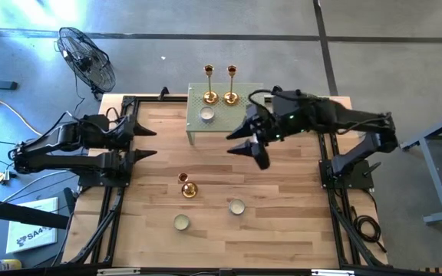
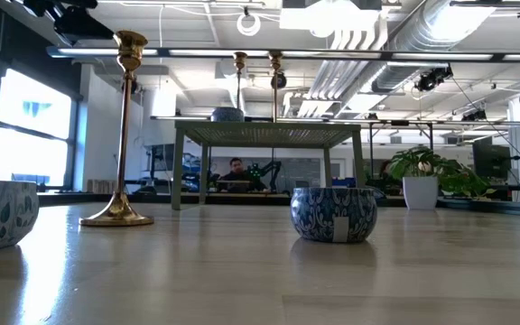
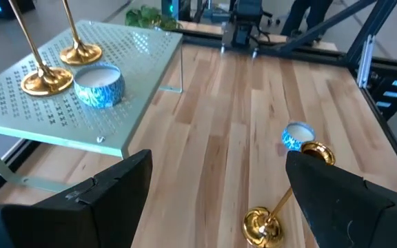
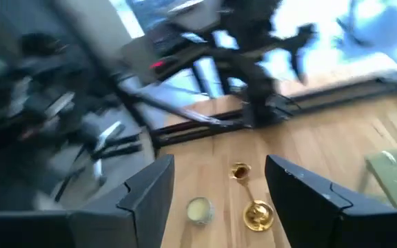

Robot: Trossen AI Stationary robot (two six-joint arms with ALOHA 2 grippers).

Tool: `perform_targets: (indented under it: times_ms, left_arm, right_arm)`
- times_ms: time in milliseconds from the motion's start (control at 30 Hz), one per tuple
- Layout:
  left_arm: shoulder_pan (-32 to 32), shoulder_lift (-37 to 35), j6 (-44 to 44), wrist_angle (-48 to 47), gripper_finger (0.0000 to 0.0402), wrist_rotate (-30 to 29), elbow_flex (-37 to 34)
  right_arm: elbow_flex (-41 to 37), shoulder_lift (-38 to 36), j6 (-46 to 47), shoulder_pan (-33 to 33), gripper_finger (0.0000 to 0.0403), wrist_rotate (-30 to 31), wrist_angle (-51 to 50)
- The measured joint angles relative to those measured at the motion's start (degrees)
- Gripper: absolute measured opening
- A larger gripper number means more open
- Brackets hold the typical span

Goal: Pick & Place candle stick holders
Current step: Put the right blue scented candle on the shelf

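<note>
One candlestick left on the table, two already up on the shelf.

Nearest the front edge, the third candle stick holder (image 1: 188, 186) stands upright on the wooden table (image 1: 282, 230), its long axis vertical, with small candle tins (image 1: 236, 207) beside it: shiny gold, round flared base, thin stem, small cup top. It lies between the two arms, below and ahead of the right gripper (image 1: 245, 141), whose fingers are spread with nothing between them and hang above the table's middle. The left gripper (image 1: 146, 142), also spread and empty, waits at the left side, at about the same distance, so either arm looks able to reach it. Farther back, two matching holders (image 1: 219, 96) stand upright on the pale green perforated shelf (image 1: 198, 126), beside another tin (image 1: 206, 116).
</note>
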Motion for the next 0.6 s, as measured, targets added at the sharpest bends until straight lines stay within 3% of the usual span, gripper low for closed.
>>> perform_targets:
  times_ms: [100, 167, 333, 600]
  left_arm:
    - [0.0, -1.36, 0.0, 0.0, 0.0328, 0.02, 0.0]
    - [-0.01, -2.27, -0.04, 0.01, 0.0328, 0.02, 0.0]
    - [0.0, -4.11, -0.49, -0.07, 0.0328, 0.07, 0.0]
    - [-0.01, -5.29, -1.06, -1.43, 0.0328, 0.04, 0.0]
  right_arm:
    - [-0.02, 1.54, 8.26, 0.59, 0.0228, 11.72, 0.47]
    - [-0.02, 2.42, 12.18, 0.61, 0.0231, 15.61, 0.18]
    - [-0.04, 3.13, 8.52, -0.65, 0.0232, 7.9, 0.18]
    - [-0.04, 3.13, 8.9, -0.82, 0.0232, 13.37, -0.54]
